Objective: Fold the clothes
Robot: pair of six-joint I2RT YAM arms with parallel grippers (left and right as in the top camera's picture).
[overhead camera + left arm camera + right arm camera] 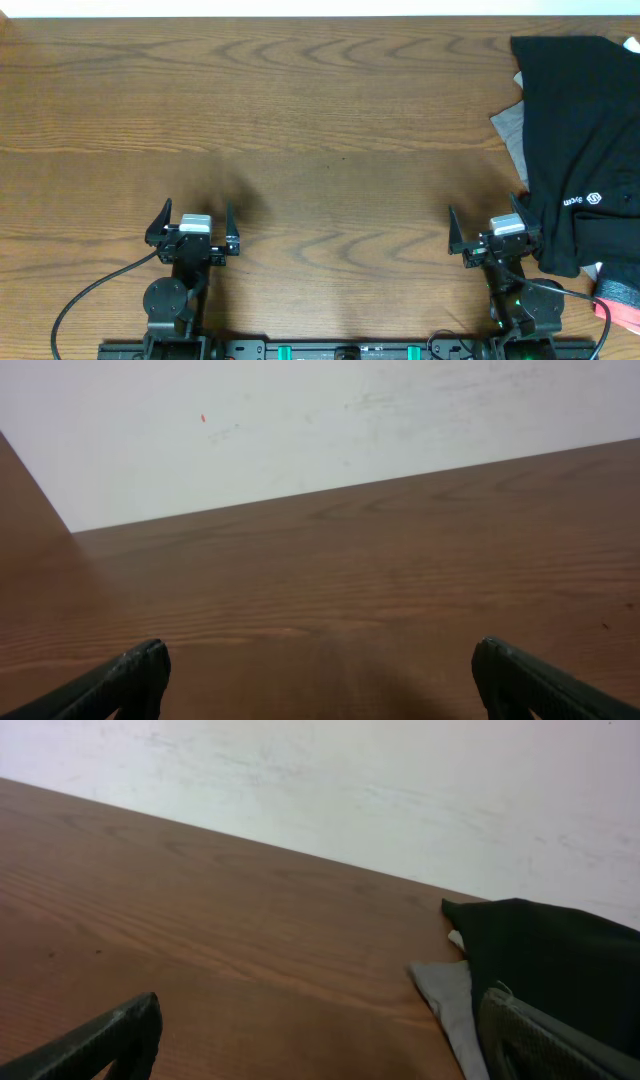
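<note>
A pile of clothes lies at the table's right edge. On top is a large black garment (585, 140) with small white lettering and a round logo. A grey piece (513, 128) sticks out from under its left side, and a pink piece (620, 292) shows at the bottom right. The black garment (545, 955) and the grey piece (450, 1000) also show in the right wrist view. My right gripper (487, 228) is open and empty, its right finger next to the black garment's lower left edge. My left gripper (196, 222) is open and empty at the front left, far from the clothes.
The wooden table (300, 120) runs wide to the left of the pile. A pale wall (300, 420) stands behind the table's far edge. Black cables (90, 290) trail from the arm bases at the front edge.
</note>
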